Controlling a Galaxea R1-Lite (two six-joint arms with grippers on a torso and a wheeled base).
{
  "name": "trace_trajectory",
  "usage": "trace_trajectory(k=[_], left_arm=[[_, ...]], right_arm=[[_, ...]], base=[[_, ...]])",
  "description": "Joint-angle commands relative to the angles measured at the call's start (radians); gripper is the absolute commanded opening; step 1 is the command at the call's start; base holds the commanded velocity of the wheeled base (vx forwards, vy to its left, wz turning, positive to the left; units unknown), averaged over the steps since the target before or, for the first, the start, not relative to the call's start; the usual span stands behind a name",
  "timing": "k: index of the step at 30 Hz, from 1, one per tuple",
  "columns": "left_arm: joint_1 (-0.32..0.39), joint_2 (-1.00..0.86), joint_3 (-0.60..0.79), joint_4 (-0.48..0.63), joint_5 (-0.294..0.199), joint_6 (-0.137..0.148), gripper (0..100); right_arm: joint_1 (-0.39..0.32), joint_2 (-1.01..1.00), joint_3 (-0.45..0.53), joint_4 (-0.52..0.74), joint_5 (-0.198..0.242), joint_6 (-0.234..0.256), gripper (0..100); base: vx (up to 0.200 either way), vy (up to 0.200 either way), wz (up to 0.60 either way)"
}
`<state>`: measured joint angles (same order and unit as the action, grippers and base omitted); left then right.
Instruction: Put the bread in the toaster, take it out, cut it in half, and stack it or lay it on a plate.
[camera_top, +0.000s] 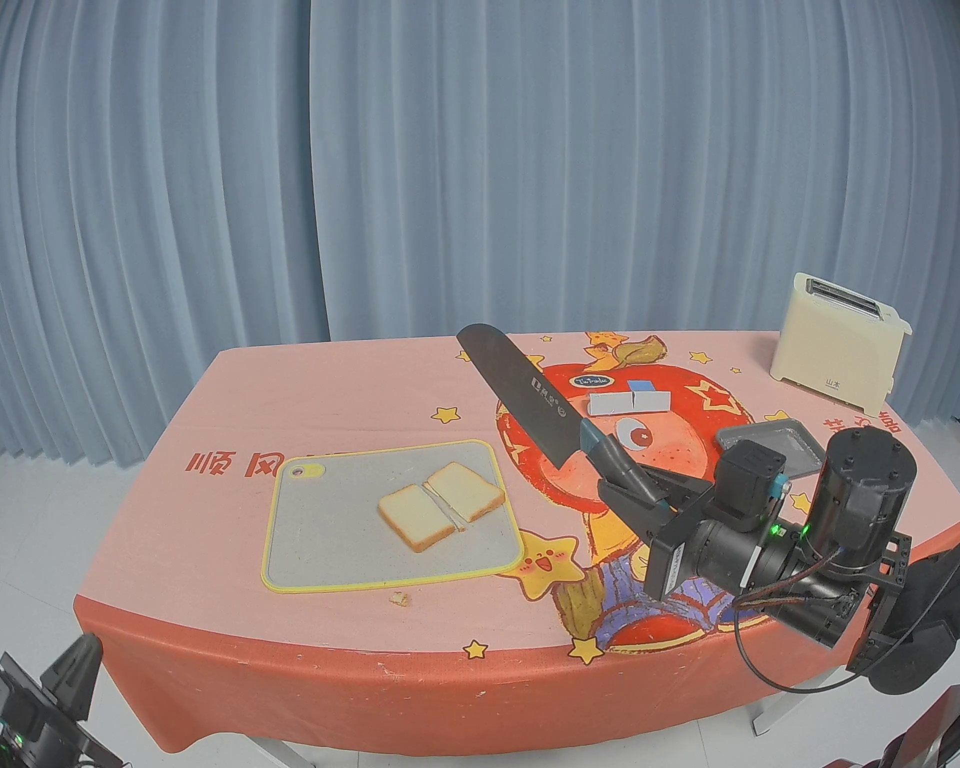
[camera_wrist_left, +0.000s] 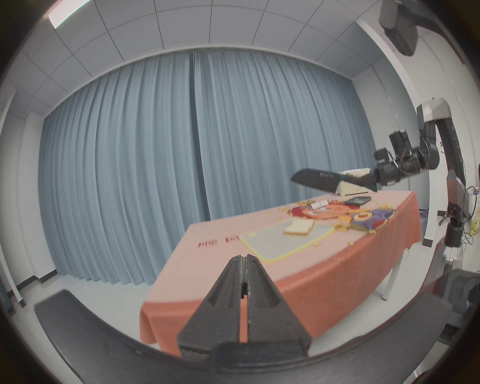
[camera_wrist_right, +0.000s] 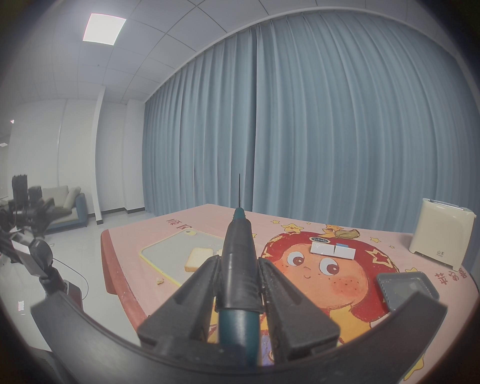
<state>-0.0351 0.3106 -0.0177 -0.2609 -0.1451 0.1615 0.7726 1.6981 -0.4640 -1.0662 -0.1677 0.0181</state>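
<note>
The bread (camera_top: 441, 504), already cut in two, is lying on the grey cutting board (camera_top: 330, 525). The two halves are lying side by side with a narrow gap between them, the nearer half (camera_top: 417, 516) toward the robot's left and the farther half (camera_top: 466, 490) toward its right. The cutting board, edged in yellow, is resting on the left part of the counter (camera_top: 300, 385), which is wearing a pink printed cloth. A small crumb (camera_top: 400, 598) is sitting on the cloth just off the board's near edge.

The knife (camera_top: 522, 395) is hanging in the air above the middle of the counter, to the right of the board and apart from the bread. Its dark blade is pointing up and away from the robot. The right pincer (camera_top: 630, 480) is gripping the knife by its teal handle (camera_wrist_right: 239, 280), with one finger (camera_wrist_right: 285, 300) pressing on each side.

Farther right, the grey tray (camera_top: 772, 441) is lying near the counter's right edge. The cream toaster (camera_top: 840, 342) is standing upright beyond it at the far right corner. Two small white blocks (camera_top: 628, 402) are sitting side by side on the printed cartoon face, between the knife blade and the tray.

The left pincer (camera_wrist_left: 244, 265) is hovering low off the counter's near left corner, well apart from the board. Its fingers are pressing together on nothing.
</note>
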Motion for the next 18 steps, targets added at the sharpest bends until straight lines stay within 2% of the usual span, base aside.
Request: trace_trajectory(k=[1,3,5,6,8,11,12,15,18], left_arm=[[0.038,-0.311,0.018,0.209,0.03,-0.014,0],[0.037,-0.311,0.018,0.218,0.059,-0.057,0],[0.037,-0.311,0.018,0.265,0.142,-0.12,0],[0.038,-0.311,0.018,0.265,0.157,-0.132,0],[0.038,-0.311,0.018,0.256,0.162,-0.134,0],[0.037,-0.311,0.018,0.256,0.147,-0.123,0],[0.037,-0.311,0.018,0.255,0.128,-0.112,0],[0.038,-0.311,0.018,0.256,0.114,-0.117,0],[0.038,-0.311,0.018,0.256,0.111,-0.108,0]], right_arm=[[-0.007,-0.018,-0.011,-0.014,-0.001,-0.001,0],[-0.007,-0.02,-0.013,-0.014,0.0,-0.001,0],[-0.009,-0.021,-0.019,-0.014,-0.001,0.0,0],[-0.009,-0.021,-0.019,-0.014,-0.001,0.0,0],[-0.01,-0.02,-0.016,-0.012,-0.001,0.0,0],[-0.024,-0.015,-0.018,-0.014,-0.001,0.0,0],[-0.035,-0.011,-0.021,-0.014,-0.001,-0.003,0],[-0.055,-0.008,-0.035,-0.012,-0.003,-0.001,0],[-0.079,0.008,-0.047,-0.014,-0.035,-0.001,0]], base=[[0.0,0.0,0.0],[0.0,0.0,0.0],[0.0,0.0,0.0],[0.0,0.0,0.0],[0.0,0.0,0.0],[0.0,0.0,0.0],[0.0,0.0,0.0],[0.0,0.0,0.0],[0.0,0.0,0.0]])
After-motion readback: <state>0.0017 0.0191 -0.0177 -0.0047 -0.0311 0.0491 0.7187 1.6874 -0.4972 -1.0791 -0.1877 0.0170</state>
